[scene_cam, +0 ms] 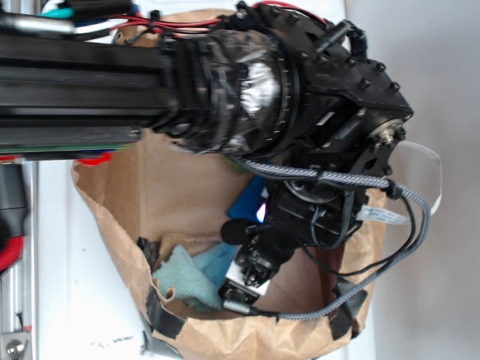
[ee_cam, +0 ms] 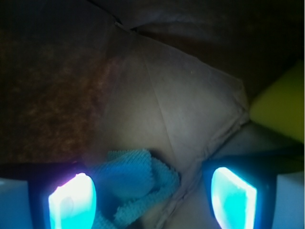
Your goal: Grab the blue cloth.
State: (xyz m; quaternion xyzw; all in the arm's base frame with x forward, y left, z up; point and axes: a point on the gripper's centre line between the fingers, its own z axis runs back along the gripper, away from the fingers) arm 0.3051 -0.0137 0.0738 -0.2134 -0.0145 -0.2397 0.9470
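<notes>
Inside the brown paper bag, crumpled blue cloth — fuzzy, pale teal — pincer spread, empty.

blue cloth cut off below, claw fingertips cropped

Brown paper bag, bright blue block inside, yellow sponge at its wall

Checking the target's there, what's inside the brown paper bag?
Paper bag holds the blue cloth, a blue block, and a yellow sponge; the arm hides the rest.
</notes>
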